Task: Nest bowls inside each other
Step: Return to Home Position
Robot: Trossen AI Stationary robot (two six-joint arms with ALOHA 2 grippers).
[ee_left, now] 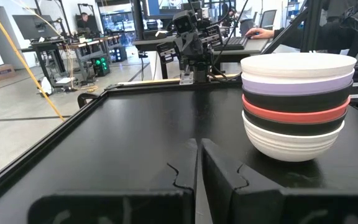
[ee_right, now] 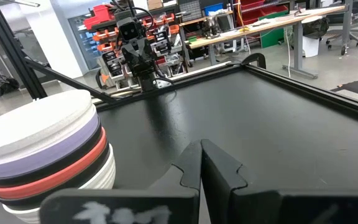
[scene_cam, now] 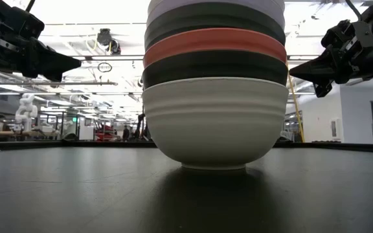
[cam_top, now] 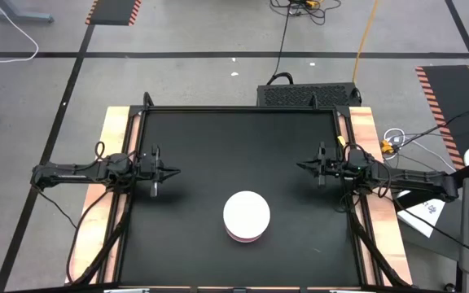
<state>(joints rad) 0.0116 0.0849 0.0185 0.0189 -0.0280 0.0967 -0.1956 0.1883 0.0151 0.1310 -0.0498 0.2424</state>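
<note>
From above, the left claw (cam_top: 174,172) hangs over one side of the black bench (cam_top: 218,138) and the right claw (cam_top: 301,167) over the opposite side, their tips pointing at each other. The stack of bowls (cam_top: 246,216) stands between the two, off their shared line toward the bench's front edge and well apart from both. That view gives only the round disc of the top white bowl (cam_top: 246,212) with a thin pinkish rim peeping out below it. The left wrist view lays out the whole order under that white one: the lavender bowl (ee_left: 297,86), the upper black bowl (ee_left: 294,102), the red bowl (ee_left: 294,116), the lower black bowl (ee_left: 291,129) and the bottom white bowl (ee_left: 288,145), all nested upright. The low view shows the faint ridges on the bottom white bowl and its foot resting flat on the bench, while cutting off the top of the stack. Both wrist views show what the high view cannot settle: each claw's fingers are pressed together with nothing between them. Each also catches the opposite arm across the bench, the right arm (ee_left: 191,46) and the left arm (ee_right: 137,50).
</note>
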